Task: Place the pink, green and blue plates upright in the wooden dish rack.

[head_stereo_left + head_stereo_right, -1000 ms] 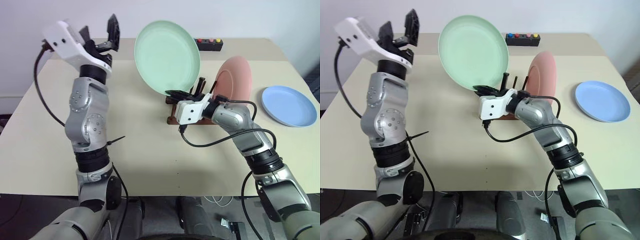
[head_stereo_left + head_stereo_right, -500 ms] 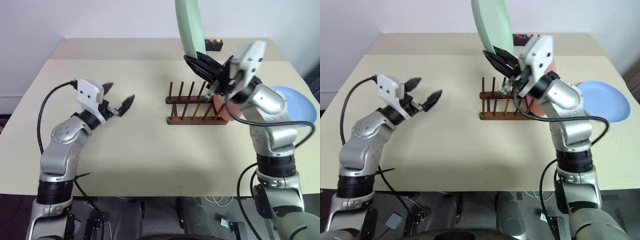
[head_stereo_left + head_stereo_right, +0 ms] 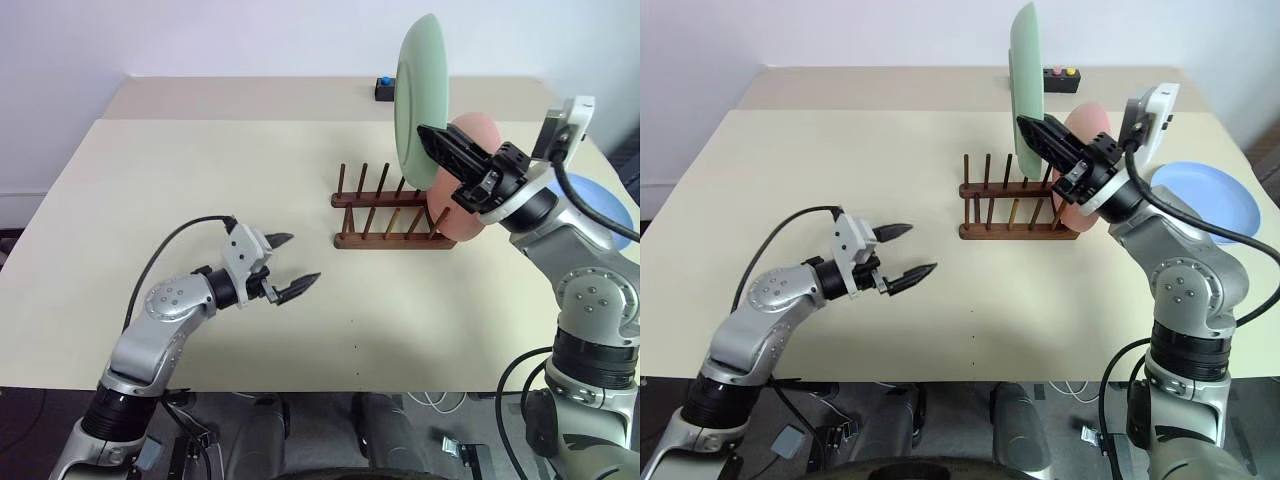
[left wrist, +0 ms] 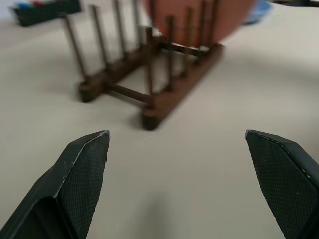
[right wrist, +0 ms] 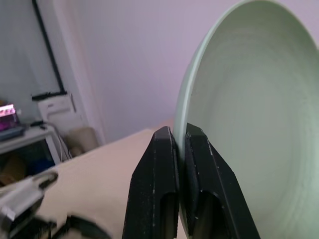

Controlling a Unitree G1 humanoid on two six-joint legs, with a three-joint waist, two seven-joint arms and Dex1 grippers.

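The green plate (image 3: 418, 95) hangs upright and edge-on above the right half of the wooden dish rack (image 3: 385, 215). My right gripper (image 3: 437, 148) is shut on its lower rim, and the two fingers (image 5: 164, 164) pinch the rim in the right wrist view. A pink plate (image 3: 472, 195) stands upright in the rack's right end. On the table to the right lies the blue plate (image 3: 1205, 195), partly behind my right arm. My left gripper (image 3: 292, 264) is open and empty, low over the table, left of and nearer than the rack (image 4: 149, 89) and pointing toward it.
A black box with coloured buttons (image 3: 1060, 77) sits at the table's far edge behind the green plate. Bare tabletop (image 3: 180, 170) spreads left of the rack. The table's right edge runs just past the blue plate.
My left arm came down from higher up to just over the table, open. My right gripper raised the green plate, rolled it from face-on to edge-on and carried it to the right.
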